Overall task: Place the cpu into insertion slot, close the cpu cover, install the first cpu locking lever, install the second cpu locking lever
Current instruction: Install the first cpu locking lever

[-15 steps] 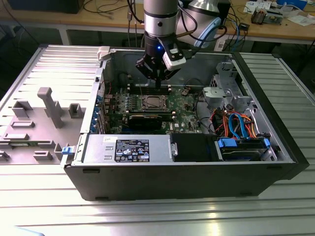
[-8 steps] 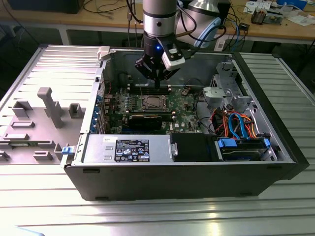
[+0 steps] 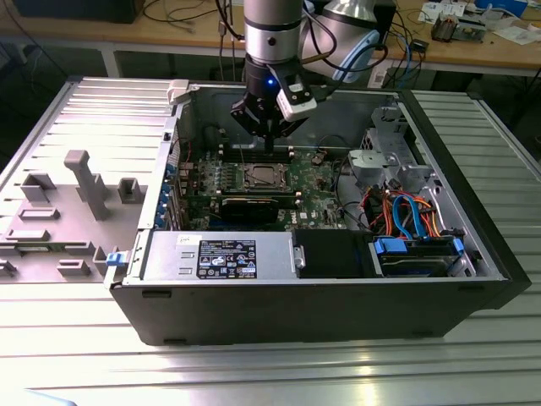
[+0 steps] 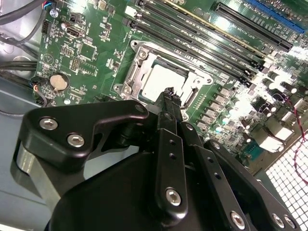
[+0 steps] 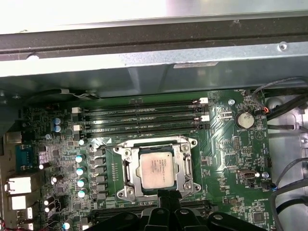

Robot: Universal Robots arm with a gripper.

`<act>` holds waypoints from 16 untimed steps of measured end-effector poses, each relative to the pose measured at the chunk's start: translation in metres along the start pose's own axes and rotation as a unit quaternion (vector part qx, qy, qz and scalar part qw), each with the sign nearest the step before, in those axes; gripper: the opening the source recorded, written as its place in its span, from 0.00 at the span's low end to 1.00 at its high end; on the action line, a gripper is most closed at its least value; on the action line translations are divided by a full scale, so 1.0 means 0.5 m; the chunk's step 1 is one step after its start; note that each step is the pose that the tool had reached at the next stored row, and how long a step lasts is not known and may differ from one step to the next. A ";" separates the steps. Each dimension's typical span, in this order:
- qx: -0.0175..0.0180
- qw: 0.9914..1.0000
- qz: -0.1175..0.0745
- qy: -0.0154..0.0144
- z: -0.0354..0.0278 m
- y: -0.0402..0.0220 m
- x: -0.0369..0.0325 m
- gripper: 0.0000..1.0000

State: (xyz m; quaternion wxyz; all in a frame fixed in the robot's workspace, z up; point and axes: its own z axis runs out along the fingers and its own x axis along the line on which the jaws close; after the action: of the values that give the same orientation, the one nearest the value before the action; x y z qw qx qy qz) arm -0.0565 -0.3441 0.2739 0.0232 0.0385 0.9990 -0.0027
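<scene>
Exterior view: gripper point(image 3: 269, 145), fingers closed, hangs over the cpu point(image 3: 258, 176) mid-frame. Second wrist view: cpu point(image 4: 161, 79) sits in the insertion slot point(image 4: 126, 88). First wrist view: cpu cover point(image 5: 129, 168) seemingly down; lever step likely in hand, demanding precise pressing.

My silver-grey cylindrical arm segment point(image 3: 272, 30) wore a dark band at its lower end, and the black wrist block point(image 3: 258, 83) beneath it showed a small blue light point(image 3: 269, 82). A pale grey boxy camera housing point(image 3: 296, 97) sat on that block's side, toward the exterior view's right. My matte black gripper point(image 4: 169, 94) was built of flat, rounded links pinned with silver round-headed screws point(image 4: 49, 124), narrowing to slim tips. Blue and black cables point(image 3: 359, 59) looped behind the arm.
</scene>
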 end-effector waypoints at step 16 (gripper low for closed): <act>0.000 1.000 0.000 0.000 0.001 0.000 0.006 0.11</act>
State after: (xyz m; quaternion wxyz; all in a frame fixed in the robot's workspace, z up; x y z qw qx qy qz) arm -0.0593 -0.3441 0.2733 0.0232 0.0385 0.9990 -0.0027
